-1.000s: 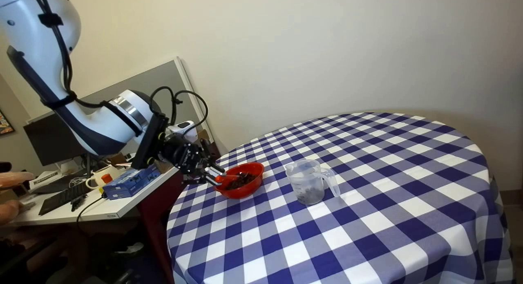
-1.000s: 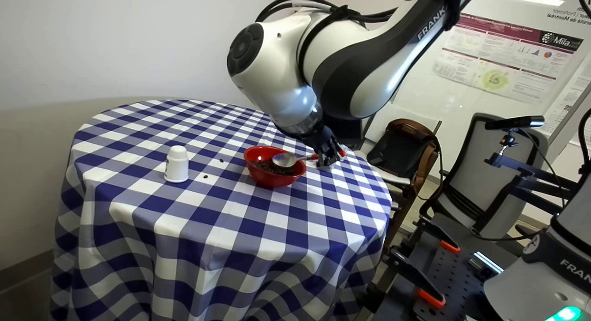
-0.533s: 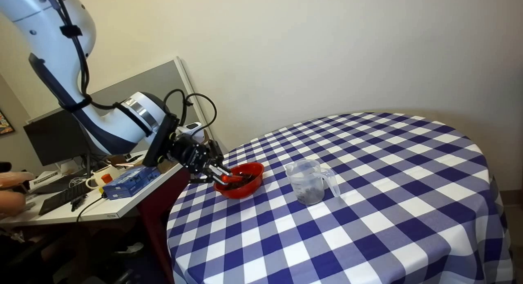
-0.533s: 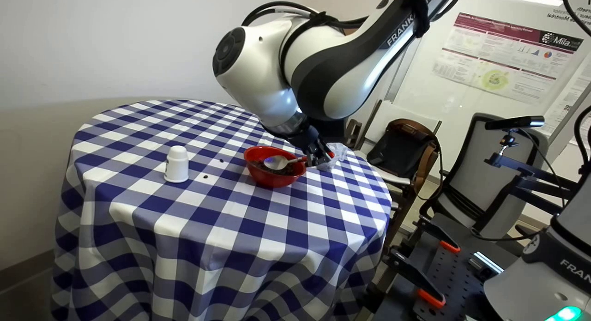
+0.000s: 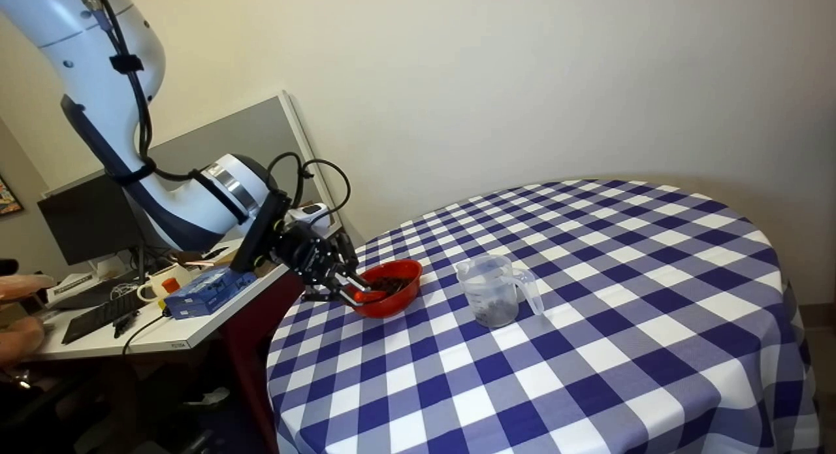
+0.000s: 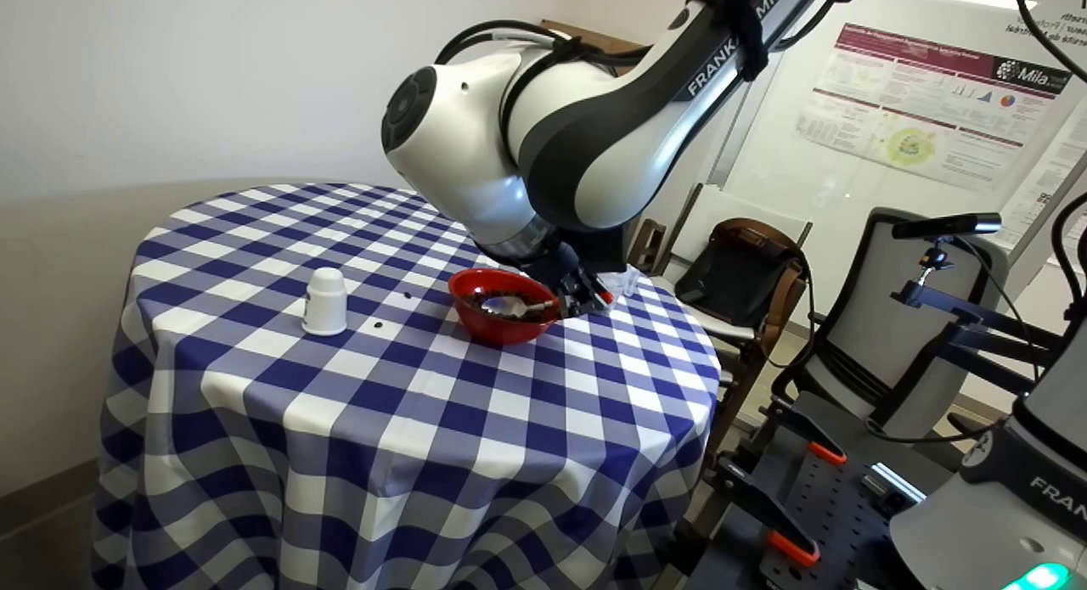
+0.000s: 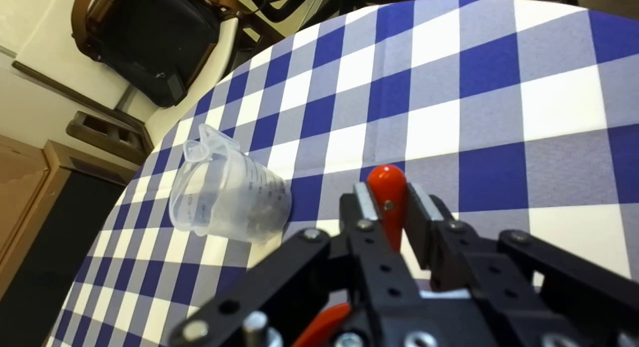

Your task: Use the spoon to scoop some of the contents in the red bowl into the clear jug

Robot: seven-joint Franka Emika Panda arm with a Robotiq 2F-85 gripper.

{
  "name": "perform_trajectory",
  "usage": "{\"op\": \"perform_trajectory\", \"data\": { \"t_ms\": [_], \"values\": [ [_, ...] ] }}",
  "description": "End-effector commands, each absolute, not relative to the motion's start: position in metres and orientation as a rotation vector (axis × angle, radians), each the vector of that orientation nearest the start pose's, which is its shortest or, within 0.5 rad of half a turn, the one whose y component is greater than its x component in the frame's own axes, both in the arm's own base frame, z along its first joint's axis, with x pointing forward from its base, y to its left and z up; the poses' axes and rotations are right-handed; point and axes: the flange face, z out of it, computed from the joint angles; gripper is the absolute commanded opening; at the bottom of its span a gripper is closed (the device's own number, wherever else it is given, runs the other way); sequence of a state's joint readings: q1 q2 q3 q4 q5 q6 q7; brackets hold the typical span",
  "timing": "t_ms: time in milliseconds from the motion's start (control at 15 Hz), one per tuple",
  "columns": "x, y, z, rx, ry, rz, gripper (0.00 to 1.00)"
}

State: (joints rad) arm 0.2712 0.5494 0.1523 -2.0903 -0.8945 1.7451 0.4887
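My gripper (image 7: 392,201) is shut on the red handle of the spoon (image 7: 389,187), its pads on both sides. In an exterior view the spoon's metal head (image 6: 504,306) lies low inside the red bowl (image 6: 501,332), at the dark contents. The contents (image 5: 392,284) fill the lower part of the bowl (image 5: 395,304). The gripper (image 5: 356,292) is at the bowl's rim. The clear jug (image 5: 486,291) stands upright apart from the bowl, with some dark stuff at its bottom. It shows in the wrist view (image 7: 229,197) and is partly hidden behind the gripper in an exterior view (image 6: 627,281).
A white bottle-like object (image 6: 325,303) stands on the checkered table (image 6: 357,437). A few small dark bits (image 6: 378,325) lie on the cloth. A desk with a blue box (image 5: 208,292) is beside the table. A chair holds a bag (image 6: 740,272).
The gripper has moved over toward the bowl and then lowered. The spoon's head has gone further across and down into the bowl. Bowl and jug have not moved.
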Motion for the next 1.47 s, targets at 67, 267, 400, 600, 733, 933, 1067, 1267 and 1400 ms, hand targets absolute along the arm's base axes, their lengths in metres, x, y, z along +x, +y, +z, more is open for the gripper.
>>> {"op": "perform_trajectory", "data": {
  "t_ms": [67,267,400,600,733,933,1067,1267,1400],
  "values": [
    [0.483,0.141,0.144,2.145,0.536,-0.593,0.10],
    [0.492,0.132,0.152,2.232,0.489,-0.647,0.10],
    [0.499,0.124,0.157,2.293,0.451,-0.681,0.10],
    [0.509,0.109,0.162,2.382,0.396,-0.736,0.10],
    [0.514,0.100,0.166,2.430,0.365,-0.766,0.10],
    [0.520,0.093,0.170,2.483,0.335,-0.796,0.10],
    [0.523,0.091,0.172,2.510,0.323,-0.808,0.10],
    [0.525,0.092,0.174,2.544,0.310,-0.823,0.10],
    [0.526,0.095,0.176,2.568,0.308,-0.826,0.10]
  ]
}}
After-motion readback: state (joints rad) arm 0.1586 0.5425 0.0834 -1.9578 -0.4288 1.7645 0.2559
